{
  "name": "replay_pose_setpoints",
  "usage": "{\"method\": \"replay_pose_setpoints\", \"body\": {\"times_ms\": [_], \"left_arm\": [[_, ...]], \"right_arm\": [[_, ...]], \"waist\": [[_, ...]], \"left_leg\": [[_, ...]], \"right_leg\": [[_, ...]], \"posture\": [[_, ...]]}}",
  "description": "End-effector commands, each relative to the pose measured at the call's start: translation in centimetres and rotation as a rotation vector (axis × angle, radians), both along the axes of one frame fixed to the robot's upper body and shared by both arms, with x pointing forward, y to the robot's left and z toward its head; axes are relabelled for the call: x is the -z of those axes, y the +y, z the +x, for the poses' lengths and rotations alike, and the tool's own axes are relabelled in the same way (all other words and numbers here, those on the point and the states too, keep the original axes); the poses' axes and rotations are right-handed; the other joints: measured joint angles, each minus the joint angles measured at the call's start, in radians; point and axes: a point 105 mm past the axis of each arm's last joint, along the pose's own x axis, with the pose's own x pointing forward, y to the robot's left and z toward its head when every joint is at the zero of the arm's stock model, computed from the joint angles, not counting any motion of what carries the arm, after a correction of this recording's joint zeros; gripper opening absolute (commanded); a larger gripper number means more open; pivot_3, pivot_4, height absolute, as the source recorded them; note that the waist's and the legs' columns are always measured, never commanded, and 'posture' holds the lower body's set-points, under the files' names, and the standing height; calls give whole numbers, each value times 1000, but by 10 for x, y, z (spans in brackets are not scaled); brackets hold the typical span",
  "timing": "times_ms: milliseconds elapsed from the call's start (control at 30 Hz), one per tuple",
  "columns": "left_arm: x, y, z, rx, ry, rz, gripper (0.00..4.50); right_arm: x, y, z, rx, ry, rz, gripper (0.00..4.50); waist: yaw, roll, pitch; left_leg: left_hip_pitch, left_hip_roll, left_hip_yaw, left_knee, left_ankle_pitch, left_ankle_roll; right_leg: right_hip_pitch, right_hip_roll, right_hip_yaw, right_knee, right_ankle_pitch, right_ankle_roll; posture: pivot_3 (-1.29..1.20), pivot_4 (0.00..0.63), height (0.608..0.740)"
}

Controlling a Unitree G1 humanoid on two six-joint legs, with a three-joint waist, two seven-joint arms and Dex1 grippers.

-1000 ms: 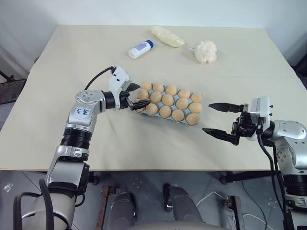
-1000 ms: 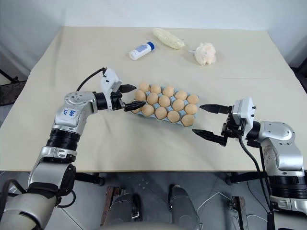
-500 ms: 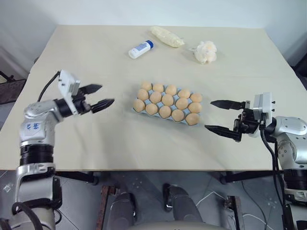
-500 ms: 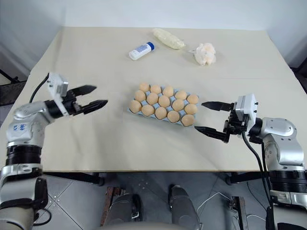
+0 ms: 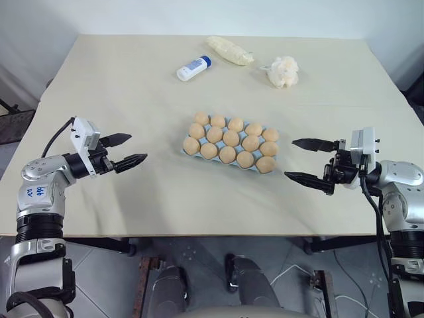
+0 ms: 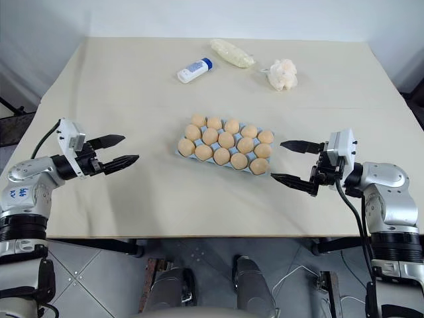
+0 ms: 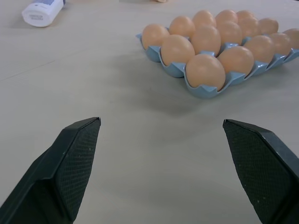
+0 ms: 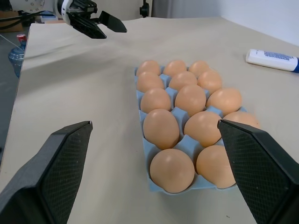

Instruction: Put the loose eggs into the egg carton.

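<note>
Eggs (image 5: pixel 231 138) sat in the cups of the light blue egg carton (image 7: pixel 198 90) in the middle of the table (image 5: pixel 132 79); every cup that showed had an egg in it; the left gripper (image 5: pixel 126 150) hung over the table well to the left of the carton, its two black fingers spread wide and holding nothing; the right gripper (image 5: pixel 311 159) hung near the carton's right end, not touching it, also spread wide and holding nothing; far back on the table lay a white bottle (image 5: pixel 194 67), a pale yellow bag (image 5: pixel 230 50) and a white tissue wad (image 5: pixel 283 71).
</note>
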Motion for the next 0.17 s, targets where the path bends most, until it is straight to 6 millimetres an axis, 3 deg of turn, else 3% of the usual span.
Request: {"method": "replay_pose_setpoints", "body": {"times_ms": [33,167], "left_arm": [[-30,-3,4,2,-118,-36,4479],[-34,-6,7,8,-146,-56,4479]], "right_arm": [[-13,-3,0,11,-63,25,4500],[-15,-4,0,21,-70,39,4500]], "waist": [[1,0,0],[2,0,0]], "left_leg": [[0,0,0,0,0,0],[0,0,0,0,0,0]], "right_leg": [[0,0,0,0,0,0],[0,0,0,0,0,0]], "posture": [[0,150,740],[0,150,740]]}}
